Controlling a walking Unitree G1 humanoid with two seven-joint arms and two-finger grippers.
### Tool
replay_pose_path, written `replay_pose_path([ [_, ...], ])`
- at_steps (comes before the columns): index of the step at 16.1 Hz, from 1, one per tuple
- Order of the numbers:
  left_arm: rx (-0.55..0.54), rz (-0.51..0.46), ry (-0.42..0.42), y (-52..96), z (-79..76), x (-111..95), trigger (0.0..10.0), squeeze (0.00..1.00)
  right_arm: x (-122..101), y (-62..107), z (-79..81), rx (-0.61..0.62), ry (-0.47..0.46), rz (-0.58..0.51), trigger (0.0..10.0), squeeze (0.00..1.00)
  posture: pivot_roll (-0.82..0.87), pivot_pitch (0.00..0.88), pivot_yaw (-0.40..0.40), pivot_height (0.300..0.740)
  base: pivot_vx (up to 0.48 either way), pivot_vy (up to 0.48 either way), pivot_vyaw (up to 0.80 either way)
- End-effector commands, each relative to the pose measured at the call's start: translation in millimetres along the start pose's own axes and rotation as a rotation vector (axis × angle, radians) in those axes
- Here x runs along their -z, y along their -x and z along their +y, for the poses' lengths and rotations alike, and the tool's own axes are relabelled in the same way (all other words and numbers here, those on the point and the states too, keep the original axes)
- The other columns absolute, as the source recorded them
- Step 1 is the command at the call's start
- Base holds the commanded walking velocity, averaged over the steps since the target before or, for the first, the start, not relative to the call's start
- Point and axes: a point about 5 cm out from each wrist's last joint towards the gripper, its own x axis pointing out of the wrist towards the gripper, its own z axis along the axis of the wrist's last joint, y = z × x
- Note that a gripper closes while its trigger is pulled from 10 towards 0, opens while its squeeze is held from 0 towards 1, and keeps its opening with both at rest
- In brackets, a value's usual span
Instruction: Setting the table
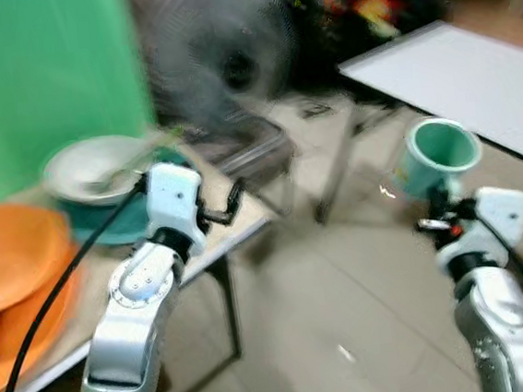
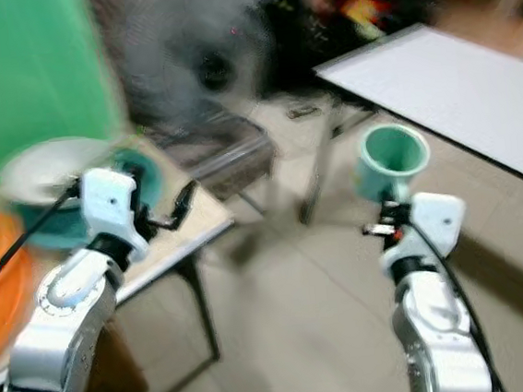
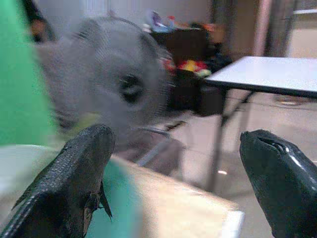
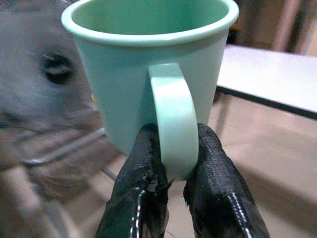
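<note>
While the head views blur, orange plates [image 1: 9,267] and a white bowl [image 1: 87,168] sit on the side table [image 1: 246,223] at far left. Just right of them, the left gripper [image 3: 178,163] hangs wide open above the table's edge, holding nothing. Farther right, the right gripper [image 4: 173,171] pinches the mint cup [image 4: 148,64] by its handle, upright in the air, short of the white table [image 1: 472,74]. The cup looks light, rigid, smooth plastic; I'd judge the handle its surest hold.

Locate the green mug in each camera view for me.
Left eye: green mug, right of centre, above the right gripper.
Right eye: same spot.
Left wrist: no mug.
Right wrist: fills the centre, handle pinched in the jaws.
Shared landmark: grey fan.
</note>
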Motion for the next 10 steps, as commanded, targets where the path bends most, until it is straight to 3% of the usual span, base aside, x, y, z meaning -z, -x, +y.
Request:
replay_pose_path([
  [1, 0.011, -0.010, -0.011, -0.4, -0.6, -2.5, 10.0, 0.00, -1.3, 0.6, 3.5, -0.019, -0.016, -0.004, 10.0, 0.00, 0.07, 0.000, -0.066, 0.740, 0.322, 0.000, -0.80],
  [10, 0.060, -0.011, 0.007, -1.0, -7.2, -2.2, 10.0, 0.00, -3.0, 6.5, 2.2, -0.001, -0.035, -0.026, 10.0, 0.00, 0.06, 0.000, -0.048, 0.740, 0.321, 0.000, -0.80],
])
